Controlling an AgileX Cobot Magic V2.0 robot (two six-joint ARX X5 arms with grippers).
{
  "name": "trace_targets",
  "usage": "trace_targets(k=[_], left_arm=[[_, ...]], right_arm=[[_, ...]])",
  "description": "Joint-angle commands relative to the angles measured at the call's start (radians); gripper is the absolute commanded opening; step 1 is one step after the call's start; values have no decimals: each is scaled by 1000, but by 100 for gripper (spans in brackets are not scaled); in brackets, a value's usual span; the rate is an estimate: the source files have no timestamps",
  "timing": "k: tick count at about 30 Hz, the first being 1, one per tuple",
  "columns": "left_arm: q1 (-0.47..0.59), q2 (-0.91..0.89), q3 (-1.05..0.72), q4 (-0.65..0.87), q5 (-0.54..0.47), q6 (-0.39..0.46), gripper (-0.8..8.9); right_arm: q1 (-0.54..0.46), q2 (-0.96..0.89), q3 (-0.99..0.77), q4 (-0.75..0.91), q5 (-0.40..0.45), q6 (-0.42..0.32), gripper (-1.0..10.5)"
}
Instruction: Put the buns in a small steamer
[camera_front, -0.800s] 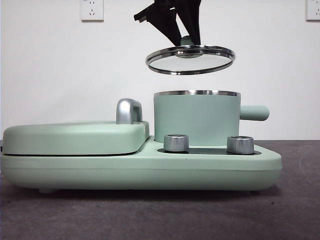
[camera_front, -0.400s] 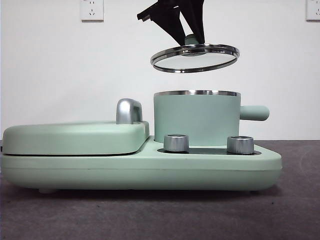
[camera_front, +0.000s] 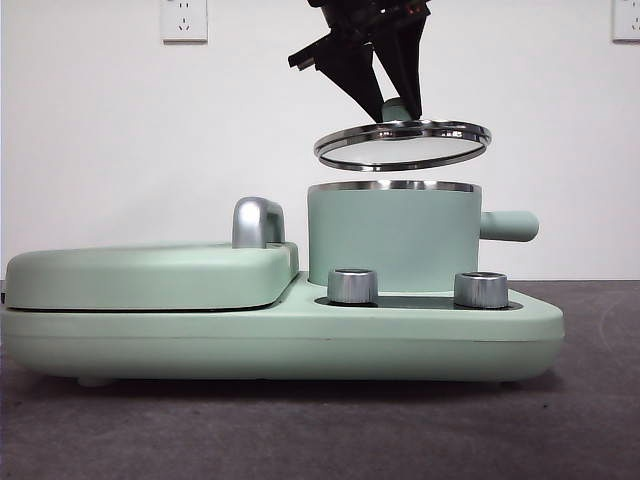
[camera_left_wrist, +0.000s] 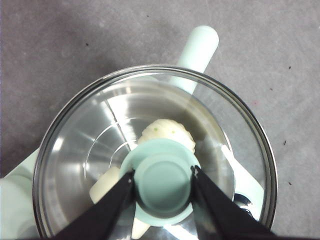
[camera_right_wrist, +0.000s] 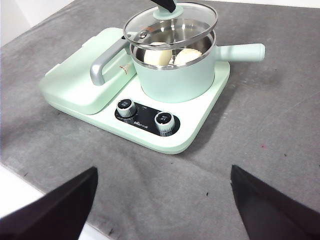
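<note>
Lowered and shifted toward the handle side, the lid (camera_front: 403, 145) hangs over the small steamer (camera_front: 393, 236); left gripper (camera_left_wrist: 163, 181) pinches its smooth, probably slippery knob (camera_left_wrist: 161, 182), buns (camera_right_wrist: 172, 56) below; right gripper (camera_right_wrist: 162, 202) spread, waiting.

Two steel knobs (camera_front: 352, 286) front of base; wall sockets (camera_front: 184, 19) behind, apparently.

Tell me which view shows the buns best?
Right wrist view: both buns sit side by side in the small steamer, seen under the raised lid. Left wrist view shows them partly, through the glass behind the left pincer. Front view hides them.
</note>
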Motion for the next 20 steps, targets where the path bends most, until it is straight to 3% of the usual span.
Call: trace_targets(k=[1,14,20], left_arm=[[-10,36,39,15,5,-2,19],[-11,78,39,2,-45,7,19],[-20,103,39,4,8,42,20]], right_arm=[[6,-1,7,10,-2,1,424],[6,-1,7,10,5,1,424],[6,-1,7,10,5,-2,424]])
